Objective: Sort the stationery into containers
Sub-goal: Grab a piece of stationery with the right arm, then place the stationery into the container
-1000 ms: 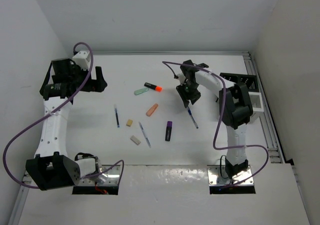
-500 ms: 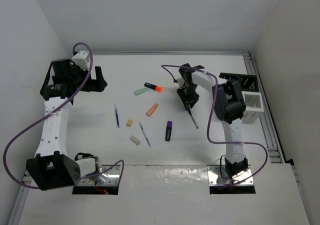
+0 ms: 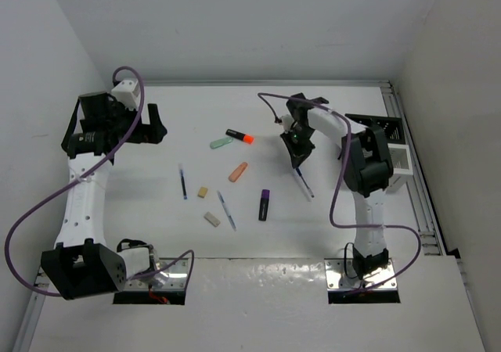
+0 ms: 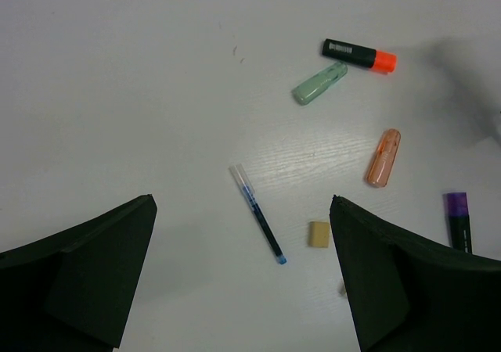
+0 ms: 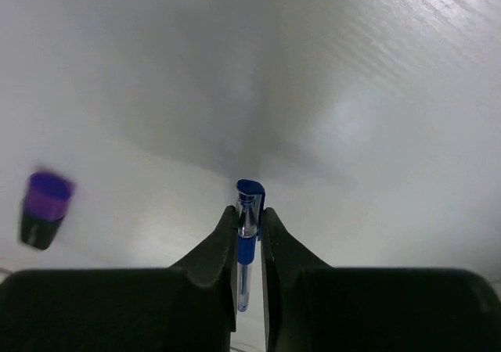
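right gripper [image 5: 249,215] | pinching slim blue pen [image 5: 250,189] | barrel seemingly clear plastic

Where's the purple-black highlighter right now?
Top view: the purple-black highlighter lies near the centre, between a loose blue pen on its left and the gripped pen in the right gripper.

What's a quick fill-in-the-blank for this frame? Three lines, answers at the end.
The right gripper is shut on a thin blue ____.
The left gripper is wide ____ and holds nothing.
The black highlighter next to the mint green highlighter has a tip coloured ____.
Missing words: pen; open; orange.
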`<state>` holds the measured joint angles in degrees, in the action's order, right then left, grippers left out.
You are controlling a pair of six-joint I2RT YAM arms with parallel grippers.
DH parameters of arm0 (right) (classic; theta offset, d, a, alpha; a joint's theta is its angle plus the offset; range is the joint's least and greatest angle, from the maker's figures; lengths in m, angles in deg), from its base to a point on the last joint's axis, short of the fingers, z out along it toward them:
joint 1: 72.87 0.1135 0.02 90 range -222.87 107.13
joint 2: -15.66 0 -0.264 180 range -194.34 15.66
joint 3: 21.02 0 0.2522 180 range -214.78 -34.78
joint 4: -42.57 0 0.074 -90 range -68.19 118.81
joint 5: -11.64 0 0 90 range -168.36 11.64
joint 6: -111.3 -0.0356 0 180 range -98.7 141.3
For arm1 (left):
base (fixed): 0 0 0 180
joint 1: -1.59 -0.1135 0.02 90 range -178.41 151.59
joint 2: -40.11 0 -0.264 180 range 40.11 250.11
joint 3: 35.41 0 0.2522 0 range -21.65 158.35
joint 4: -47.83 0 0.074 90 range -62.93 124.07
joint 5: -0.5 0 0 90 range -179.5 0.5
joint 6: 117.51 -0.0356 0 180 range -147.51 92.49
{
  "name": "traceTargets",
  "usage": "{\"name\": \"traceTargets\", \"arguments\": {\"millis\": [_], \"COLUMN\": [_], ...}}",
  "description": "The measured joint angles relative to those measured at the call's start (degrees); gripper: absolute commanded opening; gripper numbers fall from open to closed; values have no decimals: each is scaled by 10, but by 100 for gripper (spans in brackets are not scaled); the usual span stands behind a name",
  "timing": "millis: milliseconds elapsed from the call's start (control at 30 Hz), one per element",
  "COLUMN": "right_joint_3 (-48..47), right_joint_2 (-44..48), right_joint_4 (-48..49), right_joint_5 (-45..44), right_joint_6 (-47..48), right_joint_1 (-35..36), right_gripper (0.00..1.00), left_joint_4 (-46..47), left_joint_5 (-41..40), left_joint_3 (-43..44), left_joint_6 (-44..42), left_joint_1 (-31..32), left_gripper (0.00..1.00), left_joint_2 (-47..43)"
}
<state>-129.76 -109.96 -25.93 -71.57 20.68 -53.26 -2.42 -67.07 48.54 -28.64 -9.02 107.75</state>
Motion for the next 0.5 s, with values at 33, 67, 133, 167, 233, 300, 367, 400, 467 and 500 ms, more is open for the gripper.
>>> {"name": "traceTargets", "arguments": {"millis": [33,67,133,167,233,300,367,400,467,500], "right_joint_3": [3,7,9,6,-11,-33,-38,-32,-7,16], "right_joint_2": [18,38,91,116,164,208,255,280,331,363], "right_joint_4": [1,2,2,3,2,13,43,66,112,149], "right_joint_5": [10,19,41,52,71,86,90,88,79,66], "right_joint_6": [0,0,0,0,0,0,0,-1,-3,-7], "right_joint_1": [0,0,-2,-3,-12,-27,-51,-67,-100,-122], "right_gripper": [0,0,0,0,0,0,0,0,0,0], "left_joint_4": [0,0,2,6,17,37,61,75,102,114], "left_joint_5": [0,1,4,6,9,9,9,9,10,10], "left_joint_3": [0,0,0,-2,-11,-30,-54,-67,-89,-96], "left_joint_6": [0,0,-1,-2,-5,-9,-11,-11,-10,-9], "left_joint_1": [0,0,-1,-2,-3,-4,-4,-4,-4,-4], "left_gripper": [100,100,100,100,100,100,100,100,100,100], "left_joint_2": [-2,-3,-8,-12,-27,-53,-84,-101,-130,-141]}}
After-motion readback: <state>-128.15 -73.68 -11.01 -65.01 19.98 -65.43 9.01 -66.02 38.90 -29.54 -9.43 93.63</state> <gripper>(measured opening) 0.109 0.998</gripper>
